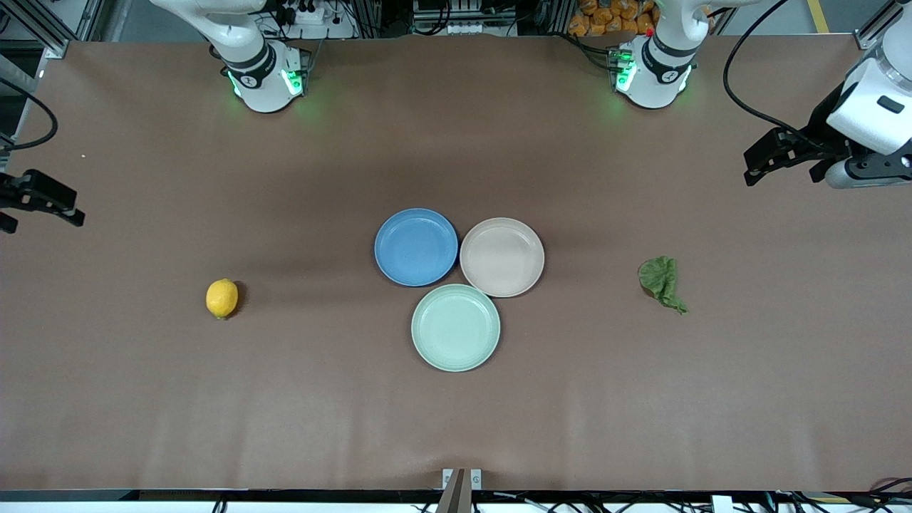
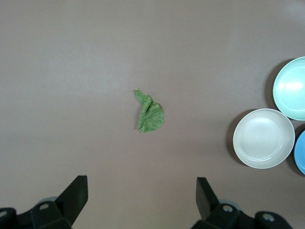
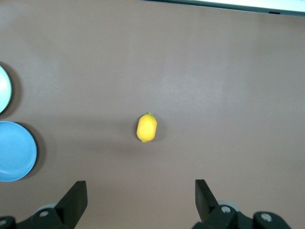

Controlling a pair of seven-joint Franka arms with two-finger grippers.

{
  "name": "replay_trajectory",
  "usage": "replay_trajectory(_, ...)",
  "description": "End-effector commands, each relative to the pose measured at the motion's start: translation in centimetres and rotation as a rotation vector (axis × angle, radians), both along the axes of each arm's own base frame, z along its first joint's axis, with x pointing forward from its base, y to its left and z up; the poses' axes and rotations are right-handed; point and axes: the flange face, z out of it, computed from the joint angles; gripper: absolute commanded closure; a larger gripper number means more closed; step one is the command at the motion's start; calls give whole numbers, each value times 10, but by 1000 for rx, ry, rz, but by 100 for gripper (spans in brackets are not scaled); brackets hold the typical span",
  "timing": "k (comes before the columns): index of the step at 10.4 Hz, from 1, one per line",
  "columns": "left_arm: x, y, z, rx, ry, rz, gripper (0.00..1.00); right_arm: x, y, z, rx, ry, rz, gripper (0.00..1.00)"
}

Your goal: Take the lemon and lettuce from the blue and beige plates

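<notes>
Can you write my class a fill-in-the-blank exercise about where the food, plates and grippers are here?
1. The lemon lies on the ____.
2. The plate nearest the front camera is ____.
3. The blue plate and beige plate hold ____.
4. The left gripper and right gripper are both ____.

Missing words: table; mint green; nothing; open

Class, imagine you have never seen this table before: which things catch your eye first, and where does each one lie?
Three plates cluster mid-table, touching: the blue plate beside the beige plate, the mint green plate nearer the camera. All are bare. The lemon lies alone on the brown table toward the right arm's end, the lettuce toward the left arm's end. The right gripper hangs open over the table near the lemon, the left gripper open near the lettuce.
</notes>
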Motion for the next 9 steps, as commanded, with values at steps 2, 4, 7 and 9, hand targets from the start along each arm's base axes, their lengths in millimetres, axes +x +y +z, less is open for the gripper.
replay_trajectory(2,-3,2,7,10,-7,-20,0,-10,16,15,-17,3,13,0)
replay_trajectory(4,-3,1,7,12,-7,-23,0,-14,21,19,-22,0,22,0)
replay_trajectory(7,-4,-3,9,11,-11,-29,0,-17,21,19,-21,17,-26,0)
replay_trajectory(9,-5,-4,13,10,-18,-30,0,-19,22,18,-17,34,-72,0)
